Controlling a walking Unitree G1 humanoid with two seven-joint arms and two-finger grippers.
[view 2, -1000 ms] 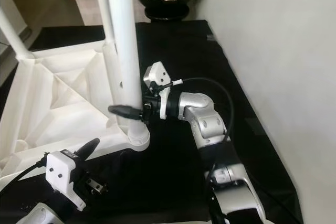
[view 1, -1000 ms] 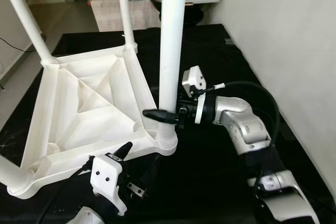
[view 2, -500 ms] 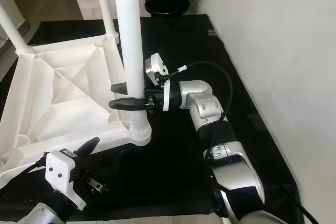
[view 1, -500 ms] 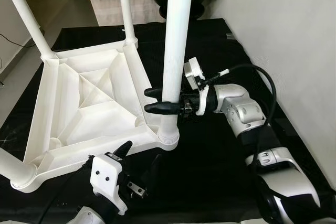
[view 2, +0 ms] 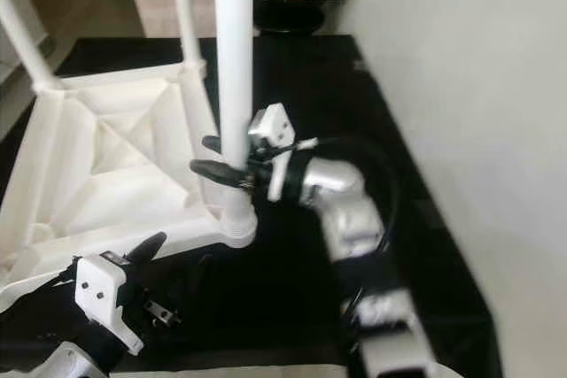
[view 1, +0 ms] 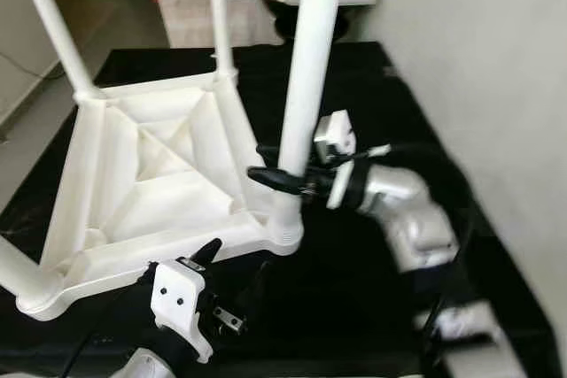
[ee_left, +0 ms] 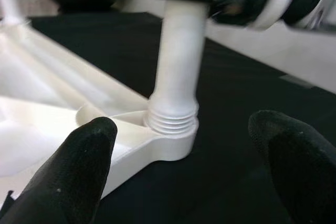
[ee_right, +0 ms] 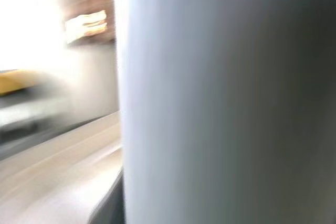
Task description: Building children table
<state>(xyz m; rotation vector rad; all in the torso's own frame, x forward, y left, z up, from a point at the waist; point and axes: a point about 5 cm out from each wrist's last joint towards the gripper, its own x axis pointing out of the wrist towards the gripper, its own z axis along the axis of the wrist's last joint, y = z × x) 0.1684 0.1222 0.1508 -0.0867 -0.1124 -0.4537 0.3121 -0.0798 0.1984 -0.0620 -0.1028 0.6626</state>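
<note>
So the white tabletop (view 1: 151, 183) is lying upside down on the black mat (view 1: 354, 281), with legs already standing up from its far corners. The step in hand looks like seating the near-right leg (view 1: 306, 86) into its corner socket (view 1: 285, 235). The left wrist view shows the threaded collar right at the socket rim, so I'd guess it's nearly home.

To do it well: keep the leg dead upright while turning, since any lean could bind the thread. Short twists with a regrip are probably safer than one big wrist roll. Pressing down a bit should also keep the collar from riding up.

The right gripper (view 1: 276, 165) reaches in from the right, forearm roughly level, elbow bent and low, with its two black fingers on either side of the leg low down. Whether they're actually squeezing it I can't tell, the frames are blurry.

The left gripper (ee_left: 189, 166) sits low at the near edge, fingers spread apart and holding nothing, pointed at the socket from close by
</note>
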